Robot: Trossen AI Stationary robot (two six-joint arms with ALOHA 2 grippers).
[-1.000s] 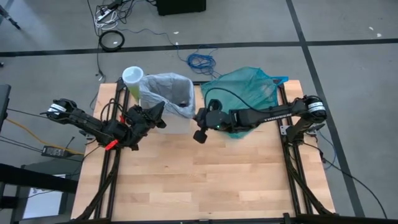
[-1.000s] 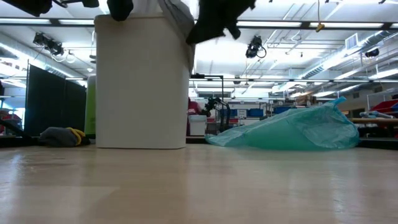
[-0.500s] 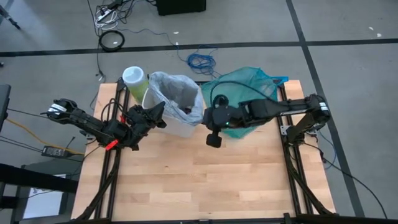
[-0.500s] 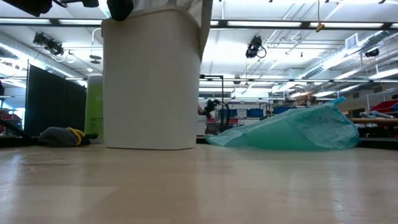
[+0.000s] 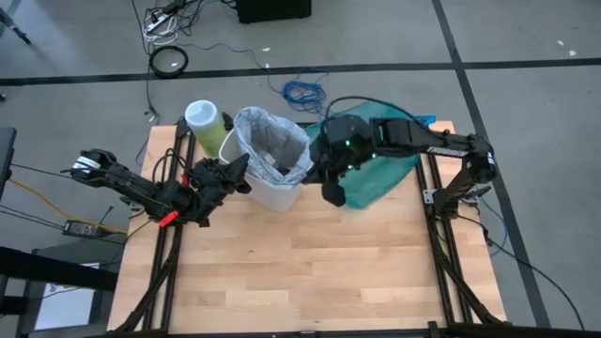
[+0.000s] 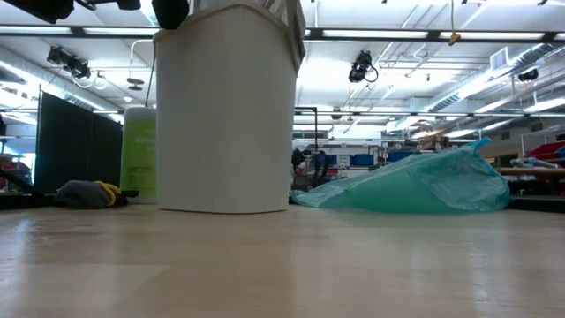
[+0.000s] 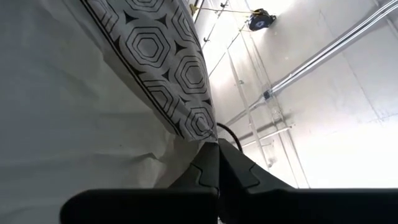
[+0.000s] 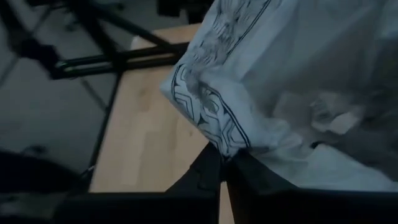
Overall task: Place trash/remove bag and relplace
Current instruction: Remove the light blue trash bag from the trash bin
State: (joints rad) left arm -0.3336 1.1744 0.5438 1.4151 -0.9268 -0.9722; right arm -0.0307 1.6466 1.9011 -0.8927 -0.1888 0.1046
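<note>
Workshop floor, grey, with loose cables behind; a pale wooden bench [image 5: 310, 263] carries everything. White bin [image 5: 274, 192] stands near the far edge, a lime-green canister [image 5: 206, 125] just beside it and a teal-green bag [image 5: 380, 155] lying slumped on the bench on its other side.

The bag [image 5: 270, 141], pale and crinkly, sits in the bin with its rim pulled up off the lip. Both arms hold it from opposite sides, seemingly to keep the mouth spread and the liner under control for lifting out.

Left gripper [image 5: 237, 174]: at the bin's left side, jaws clenched on the liner's edge; the left wrist view shows the patterned hem pinched right at the tips.

Right gripper [image 5: 317, 165]: at the bin's right rim, above the teal bag. Jaws closed on a fold of the patterned hem, per the right wrist view.

The trash [image 8: 329, 118]: pale crumpled scraps show through the liner in the right wrist view, probably down inside the bin, though the film blurs them. None seen loose on the bench.

The low view shows the bin upright, its base flat on the bench.
</note>
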